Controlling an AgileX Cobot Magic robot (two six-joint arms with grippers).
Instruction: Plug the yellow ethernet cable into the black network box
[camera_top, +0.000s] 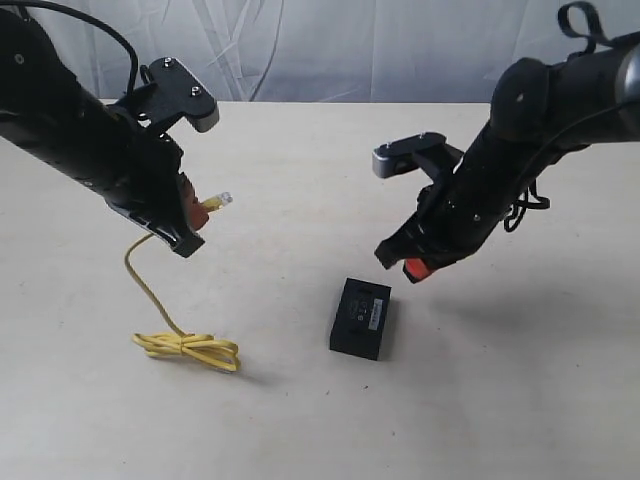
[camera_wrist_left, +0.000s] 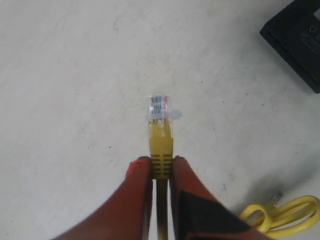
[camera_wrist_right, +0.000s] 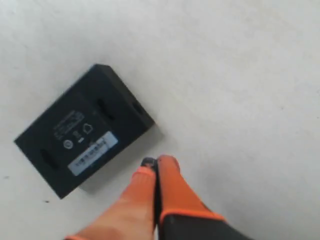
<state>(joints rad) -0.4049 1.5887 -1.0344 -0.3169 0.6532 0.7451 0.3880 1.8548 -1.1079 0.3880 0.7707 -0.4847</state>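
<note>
my left pincer (camera_top: 197, 212) was clamped on the yellow ethernet cable (camera_top: 170, 325), gripping the yellow boot just behind its clear plug (camera_wrist_left: 159, 108). in my left wrist view the two orange fingers (camera_wrist_left: 142, 185) pressed against the boot from both sides, and the plug stuck out past the fingertips with its small latch tab showing to one side. in the exterior view that plug (camera_top: 222, 201) hung in the air above the bench (camera_top: 300, 160), on the left side, pointing toward the middle. from my grip the cord dropped down to the bench and ended in a bundled loop (camera_top: 200, 350) lying flat near the front left; my left wrist view caught a corner of that loop with the other plug (camera_wrist_left: 276, 196) beside it.

the black network box (camera_top: 361, 317) lay flat on the bench near the middle, well apart from the raised plug and from the loop. its pale label strip (camera_wrist_right: 93, 155) and small white markings faced up.

my right pincer (camera_top: 414, 268) hovered just above and beside the box without touching it. its orange fingers (camera_wrist_right: 170, 185) were pressed together, with nothing between them, the tips near one long edge of the box in my right wrist view.
</note>
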